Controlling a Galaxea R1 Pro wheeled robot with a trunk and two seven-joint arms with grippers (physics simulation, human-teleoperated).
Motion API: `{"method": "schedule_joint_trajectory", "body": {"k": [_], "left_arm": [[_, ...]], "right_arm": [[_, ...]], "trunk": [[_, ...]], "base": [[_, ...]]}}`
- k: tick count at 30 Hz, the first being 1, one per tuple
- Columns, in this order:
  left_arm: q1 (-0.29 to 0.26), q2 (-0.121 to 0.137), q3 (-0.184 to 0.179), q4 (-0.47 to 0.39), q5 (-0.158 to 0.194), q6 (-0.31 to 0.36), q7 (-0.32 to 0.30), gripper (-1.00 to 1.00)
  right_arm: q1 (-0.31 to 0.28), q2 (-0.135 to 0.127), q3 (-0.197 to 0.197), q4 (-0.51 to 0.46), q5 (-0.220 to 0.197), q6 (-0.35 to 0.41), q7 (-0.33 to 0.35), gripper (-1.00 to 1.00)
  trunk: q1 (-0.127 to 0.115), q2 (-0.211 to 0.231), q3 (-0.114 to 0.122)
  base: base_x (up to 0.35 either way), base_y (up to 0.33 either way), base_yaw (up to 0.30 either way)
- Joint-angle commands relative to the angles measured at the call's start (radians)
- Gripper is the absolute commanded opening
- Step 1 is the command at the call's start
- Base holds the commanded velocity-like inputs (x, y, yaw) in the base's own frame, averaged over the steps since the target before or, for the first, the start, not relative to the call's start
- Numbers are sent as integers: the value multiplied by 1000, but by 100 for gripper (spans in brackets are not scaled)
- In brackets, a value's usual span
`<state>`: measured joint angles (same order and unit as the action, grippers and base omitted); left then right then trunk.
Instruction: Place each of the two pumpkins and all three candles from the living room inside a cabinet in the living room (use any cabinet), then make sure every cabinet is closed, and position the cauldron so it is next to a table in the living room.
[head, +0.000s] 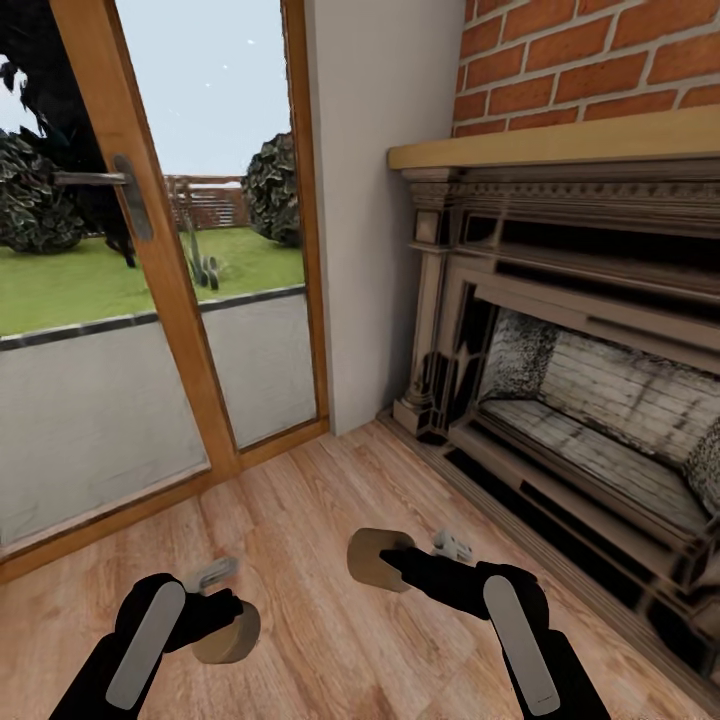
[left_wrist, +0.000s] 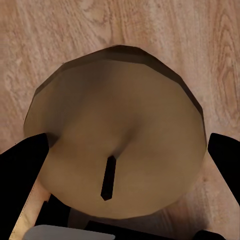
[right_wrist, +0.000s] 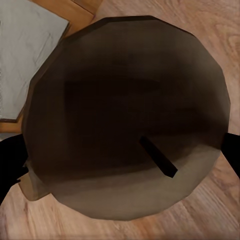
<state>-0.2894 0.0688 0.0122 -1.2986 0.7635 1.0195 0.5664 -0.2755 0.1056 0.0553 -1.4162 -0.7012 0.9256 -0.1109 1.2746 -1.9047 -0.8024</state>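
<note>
Each of my hands carries a beige-grey candle above the plank floor. My left gripper (head: 222, 622) is shut on one candle (head: 228, 636), low at the left of the head view; the left wrist view looks onto its wick end (left_wrist: 117, 135), with a black finger (left_wrist: 22, 165) at each side. My right gripper (head: 392, 568) is shut on another candle (head: 372, 557); the right wrist view looks onto that candle's darker wick end (right_wrist: 127, 117). The pumpkins, cabinet, cauldron and table are out of view.
A red-brick fireplace (head: 590, 400) with a wooden mantel (head: 560, 145) stands close at the right. Wood-framed glass doors (head: 170, 300) fill the left, with a garden beyond. A white wall corner (head: 380, 220) separates them. Light wood floor (head: 310, 520) lies ahead.
</note>
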Motion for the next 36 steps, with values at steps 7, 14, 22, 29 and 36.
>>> {"method": "schedule_joint_trajectory", "body": {"k": [7,14,22,29,36], "left_arm": [[-1,0,0,-1,11,2,9,-100],[-1,0,0,-1,11,2,9,-100],[-1,0,0,-1,11,2,9,-100],[-1,0,0,-1,11,2,9,-100],[-1,0,0,-1,11,2,9,-100]], "right_arm": [[-1,0,0,-2,-12,3,-10,-100],[-1,0,-1,-9,-12,4,-8,-100],[-1,0,-3,-10,-25,8,-1,-100],[-1,-1,-3,-10,-97,19,3,-100],[-1,-1,-5,-10,-102,19,4,-100]], "trunk": [[0,0,-1],[0,0,-1],[0,0,-1],[0,0,-1],[0,0,-1]], "base": [[-5,167,0],[6,21,-143],[0,1,-268],[0,0,-100],[0,0,-258]]}}
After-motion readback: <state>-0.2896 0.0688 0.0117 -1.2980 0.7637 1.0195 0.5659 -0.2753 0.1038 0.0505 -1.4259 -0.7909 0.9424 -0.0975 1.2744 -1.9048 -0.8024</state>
